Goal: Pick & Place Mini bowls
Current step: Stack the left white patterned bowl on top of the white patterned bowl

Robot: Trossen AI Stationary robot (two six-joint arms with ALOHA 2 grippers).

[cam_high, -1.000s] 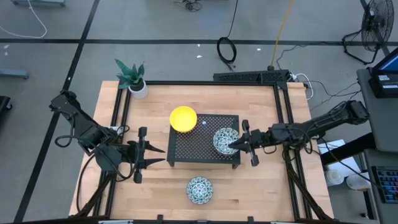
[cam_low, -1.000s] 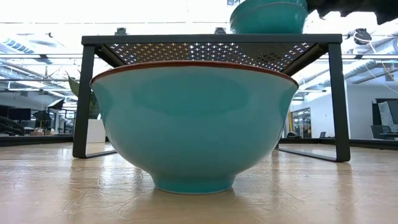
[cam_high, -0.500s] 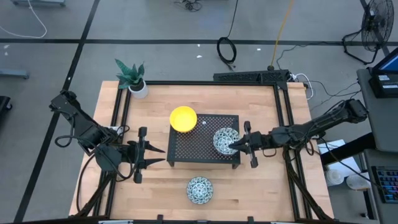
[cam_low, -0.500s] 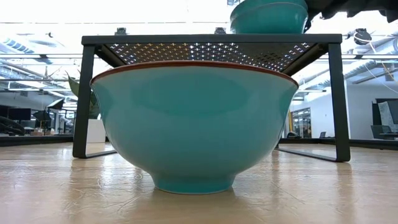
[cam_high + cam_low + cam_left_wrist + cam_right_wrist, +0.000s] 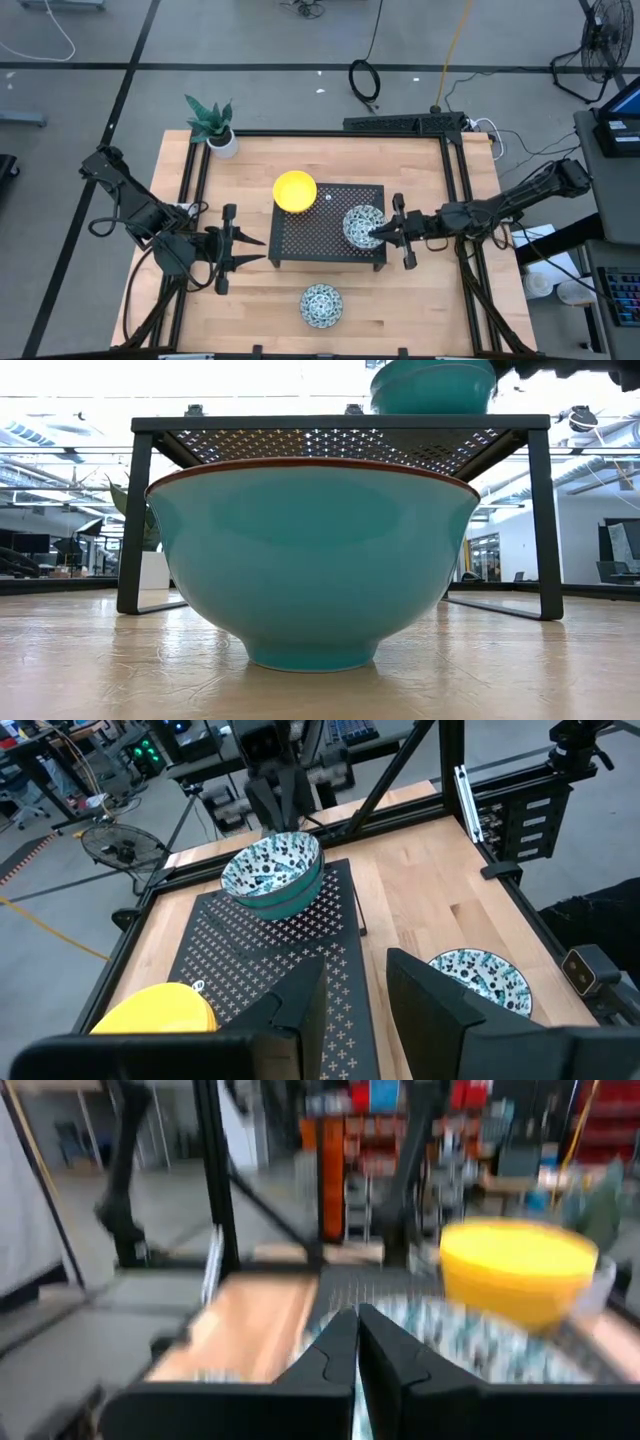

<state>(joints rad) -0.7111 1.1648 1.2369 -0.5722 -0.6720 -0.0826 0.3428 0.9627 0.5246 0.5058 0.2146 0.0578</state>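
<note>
Wooden tabletop (image 5: 430, 170) with a black perforated rack (image 5: 325, 240) in the middle, so we'll place everything off that rack. Yellow bowl (image 5: 295, 190) sits on its far-left corner, partly over the edge. Two stacked patterned bowls are up on the rack's right end, and the right gripper (image 5: 377, 233) is right at that stack's rim with its fingers pressed together; we can't tell if it's actually pinching the rim or just touching it. Third patterned bowl (image 5: 321, 305) is on the table just in front of the rack. Left gripper (image 5: 256, 249) hovers off the rack's left side, jaws a little apart, nothing between them. Potted plant (image 5: 213, 125) is at the back-left corner, well away from the rack.
</note>
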